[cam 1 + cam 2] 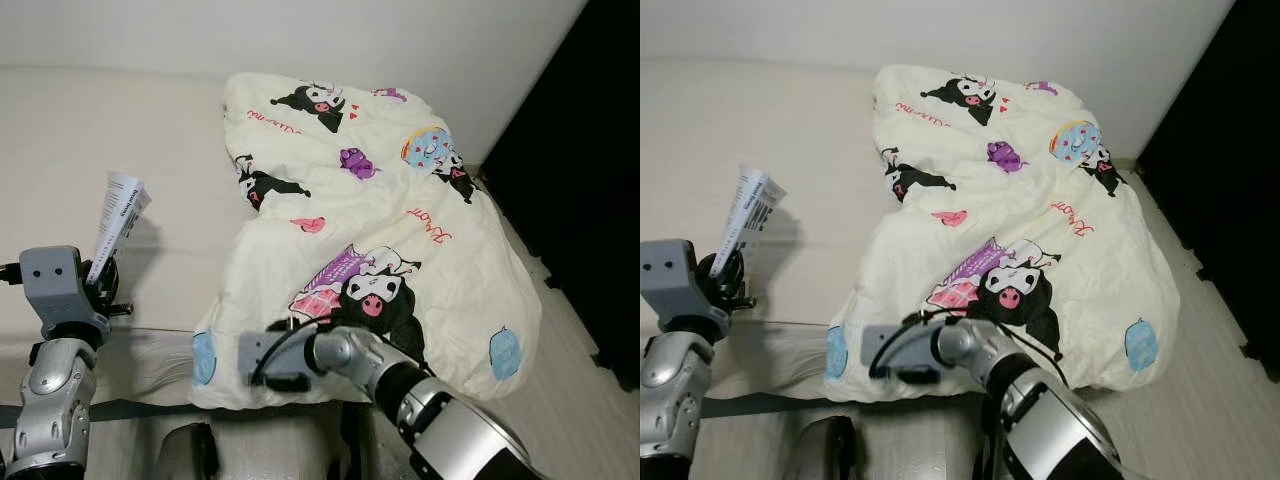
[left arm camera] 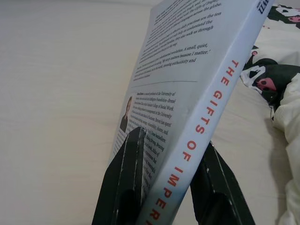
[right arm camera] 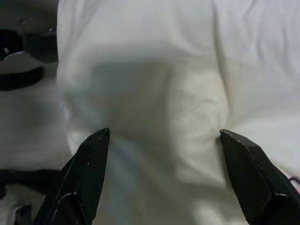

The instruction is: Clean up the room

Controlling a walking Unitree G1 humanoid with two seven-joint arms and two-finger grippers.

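The blanket (image 1: 380, 230) is soft, light and fully compliant; judged from its folds, it will drape and slide rather than hold shape, so it is best taken at a bunched edge or corner, with enough cloth between the fingers to prevent slipping. It lies crumpled on the right part of the bed (image 1: 120, 150), its near edge hanging at the bed's front. It is cream-coloured, printed with black-and-white cartoon figures, pink lettering, purple shapes and blue round motifs. The right hand (image 3: 164, 136) is at that near edge, fingers spread wide with a mound of cloth between them, not yet closed. The left hand (image 2: 171, 180) is clamped on a paperback book (image 2: 187, 103), held upright over the bare bed, left of the blanket; the book is stiff and light, its cover probably smooth.
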